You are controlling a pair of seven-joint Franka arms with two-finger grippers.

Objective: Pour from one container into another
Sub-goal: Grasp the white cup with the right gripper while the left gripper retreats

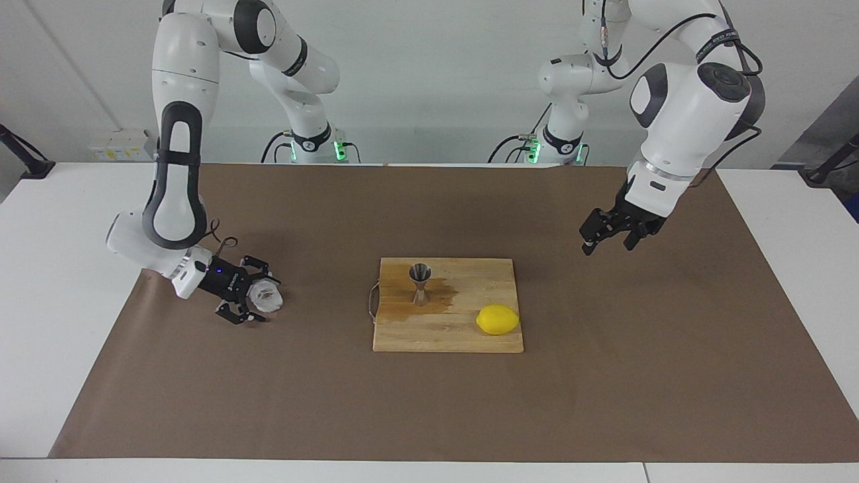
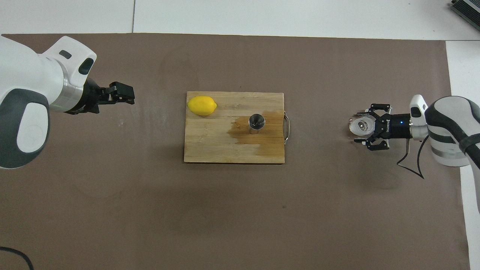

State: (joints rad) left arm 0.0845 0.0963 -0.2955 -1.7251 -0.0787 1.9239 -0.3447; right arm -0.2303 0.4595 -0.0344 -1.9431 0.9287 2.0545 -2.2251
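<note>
The small faceted clear glass cup (image 1: 267, 300) (image 2: 360, 126) stands on the brown paper toward the right arm's end of the table. My right gripper (image 1: 264, 297) (image 2: 359, 126) is low and slanted down, open, with one finger on each side of the cup. The steel hourglass jigger (image 1: 420, 283) (image 2: 256, 122) stands upright on the wooden cutting board (image 1: 443, 339) (image 2: 225, 150) in the middle of the table. My left gripper (image 1: 607, 245) (image 2: 127, 93) hangs open and empty in the air over the paper, beside the board toward the left arm's end.
A lemon (image 1: 497, 319) (image 2: 201, 105) lies on the board's corner farther from the robots, toward the left arm's end. A dark wet stain (image 1: 439, 303) spreads on the board around the jigger. Brown paper (image 1: 604, 376) covers the table.
</note>
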